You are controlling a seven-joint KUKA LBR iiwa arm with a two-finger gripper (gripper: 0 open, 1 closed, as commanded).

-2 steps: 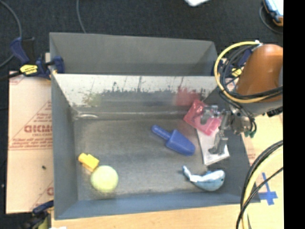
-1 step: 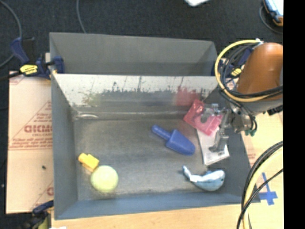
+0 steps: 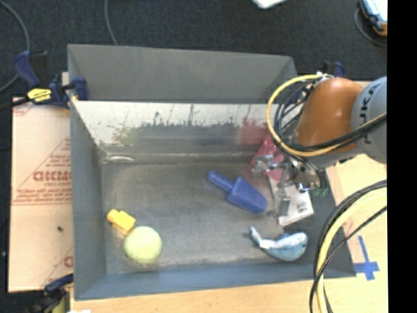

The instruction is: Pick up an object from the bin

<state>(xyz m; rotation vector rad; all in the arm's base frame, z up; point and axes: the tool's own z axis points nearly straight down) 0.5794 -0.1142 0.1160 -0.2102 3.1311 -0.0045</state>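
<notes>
A grey metal bin (image 3: 88, 194) holds a handful of loose things as the robot arm, its wrist under an orange cover (image 3: 329, 113), reaches in from the right. The gripper (image 3: 285, 197) hangs low at the bin's right side, just beside the broad end of a blue scoop (image 3: 240, 192), which lies on the floor right of centre with its handle pointing up and left. Whether the pincer is apart or together cannot be told from this angle.

The scoop looks the likeliest pick, being nearest to the gripper. A pale blue fish-shaped toy (image 3: 281, 245) lies close below the gripper near the front wall, and something pink (image 3: 264, 150) sits behind it against the far wall (partly hidden by the wrist). A yellow-green ball (image 3: 142, 244) and, touching it or nearly so, a small yellow block (image 3: 121, 220) rest well apart in the front left corner.

To do the step well, the gripper would need to shift left until it is centred over the scoop, straddle the narrow handle or the bowl's side walls rather than its length, and keep clear of the right wall and the fish toy.
</notes>
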